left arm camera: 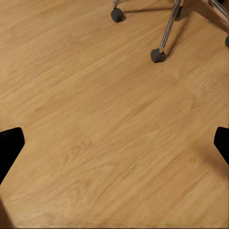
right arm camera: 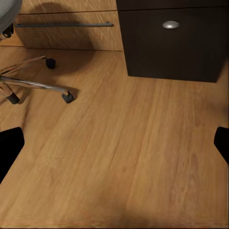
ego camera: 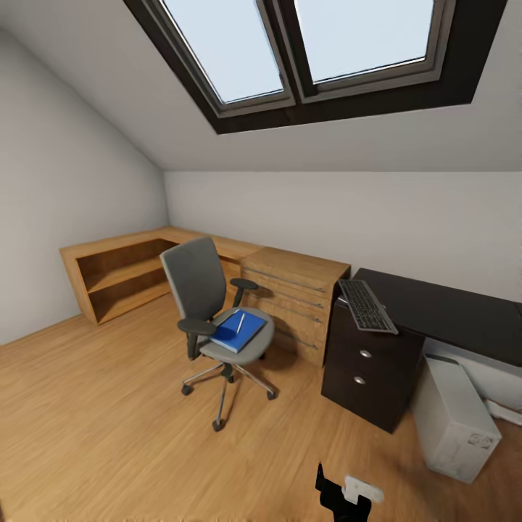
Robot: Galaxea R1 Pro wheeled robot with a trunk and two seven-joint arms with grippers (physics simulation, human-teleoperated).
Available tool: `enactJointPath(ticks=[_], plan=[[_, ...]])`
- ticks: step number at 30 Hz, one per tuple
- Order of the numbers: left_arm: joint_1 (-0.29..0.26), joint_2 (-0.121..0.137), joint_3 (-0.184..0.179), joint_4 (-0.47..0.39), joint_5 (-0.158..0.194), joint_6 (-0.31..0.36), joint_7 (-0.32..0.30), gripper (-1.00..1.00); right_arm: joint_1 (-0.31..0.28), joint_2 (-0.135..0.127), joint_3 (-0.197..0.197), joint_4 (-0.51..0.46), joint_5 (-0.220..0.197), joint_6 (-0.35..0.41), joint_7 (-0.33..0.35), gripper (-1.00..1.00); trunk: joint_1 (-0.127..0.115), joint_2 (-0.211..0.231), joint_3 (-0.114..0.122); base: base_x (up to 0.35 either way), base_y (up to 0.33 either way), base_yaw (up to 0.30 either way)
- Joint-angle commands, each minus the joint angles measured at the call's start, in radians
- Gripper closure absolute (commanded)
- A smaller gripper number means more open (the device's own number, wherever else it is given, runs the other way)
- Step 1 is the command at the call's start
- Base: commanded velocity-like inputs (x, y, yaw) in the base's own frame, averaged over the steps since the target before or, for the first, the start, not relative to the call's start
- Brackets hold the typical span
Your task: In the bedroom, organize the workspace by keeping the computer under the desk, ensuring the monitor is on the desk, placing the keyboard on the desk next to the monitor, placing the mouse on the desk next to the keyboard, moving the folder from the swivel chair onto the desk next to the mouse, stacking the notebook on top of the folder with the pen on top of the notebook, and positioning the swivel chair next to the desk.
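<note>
The grey swivel chair [ego camera: 206,304] stands on the wood floor left of the black desk [ego camera: 449,312]. The blue folder [ego camera: 236,332] lies on its seat, with the white pen [ego camera: 240,322] on top. The keyboard [ego camera: 367,305] rests on the desk's left end, above the drawer pedestal [ego camera: 368,371]. The pale computer [ego camera: 454,419] stands on the floor by the desk. Monitor, mouse and notebook are out of view. My left gripper [left arm camera: 114,143] hangs open over bare floor near the chair's casters [left arm camera: 157,55]. My right gripper [right arm camera: 114,143] is open over the floor before the pedestal [right arm camera: 171,40].
A light-wood drawer chest [ego camera: 293,297] and low shelf unit [ego camera: 119,272] line the far wall behind the chair. Skylights [ego camera: 304,51] sit in the sloped ceiling. Open floor lies to the left of and in front of the chair. A black-and-white arm part [ego camera: 348,496] shows at the lower edge.
</note>
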Motion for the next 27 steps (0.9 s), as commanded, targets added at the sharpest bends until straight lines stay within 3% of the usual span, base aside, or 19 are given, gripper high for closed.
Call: enactJointPath(ticks=[1,18,27], plan=[[0.000,0.001,-0.008,0.000,0.010,-0.004,0.007,-1.00,-0.001,0.000,-0.008,0.002,0.004,-0.005,-0.001,-1.00,-0.005,0.007,0.001,-0.335,0.000,0.000],[0.000,0.001,-0.008,0.000,0.010,-0.004,0.007,-1.00,-0.001,0.000,-0.008,0.002,0.006,-0.005,-0.001,-1.00,-0.070,0.126,0.027,-0.338,0.000,0.000],[0.000,0.001,-0.008,0.000,0.010,-0.004,0.007,-1.00,-0.001,0.000,-0.008,0.002,0.006,-0.005,-0.001,-1.00,-0.104,0.189,0.041,-0.067,0.000,0.000]])
